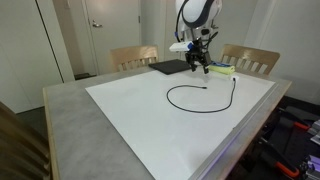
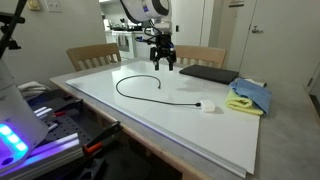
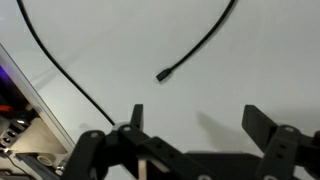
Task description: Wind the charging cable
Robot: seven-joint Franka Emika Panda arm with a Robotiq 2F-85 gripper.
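The charging cable [image 1: 190, 88] is a thin black cord lying in a loose open loop on the white table surface. It shows in both exterior views; in an exterior view [image 2: 135, 80] its end reaches a small white charger block [image 2: 209, 106]. In the wrist view the cable [image 3: 60, 75] curves across the surface with its small plug [image 3: 162, 75] lying free. My gripper [image 1: 199, 66] [image 2: 162, 61] hovers above the far part of the table. Its fingers [image 3: 192, 122] are open and empty, with the plug a little ahead of them.
A flat black rectangular pad [image 1: 170, 67] [image 2: 208, 73] lies near the far edge. A yellow and blue cloth [image 2: 250, 96] [image 1: 221, 70] lies beside it. Wooden chairs [image 1: 133, 56] [image 1: 252, 58] stand behind the table. Equipment with cables sits beyond the table edge [image 2: 60, 115].
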